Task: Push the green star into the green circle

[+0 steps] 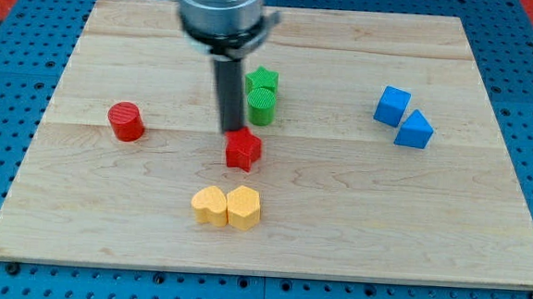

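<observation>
The green star [262,79] sits near the board's middle, a little toward the view's top. The green circle [263,105], a short cylinder, stands directly below it and touches it. My rod comes down from the view's top, and my tip [231,130] rests on the board just left of and below the green circle. It is right at the upper left edge of a red star [243,151].
A red cylinder [125,121] stands at the left. A yellow heart block and a yellow hexagon block lie side by side below the red star. A blue cube [392,105] and a blue triangular block [415,130] sit at the right. The wooden board [448,216] lies on a blue pegboard.
</observation>
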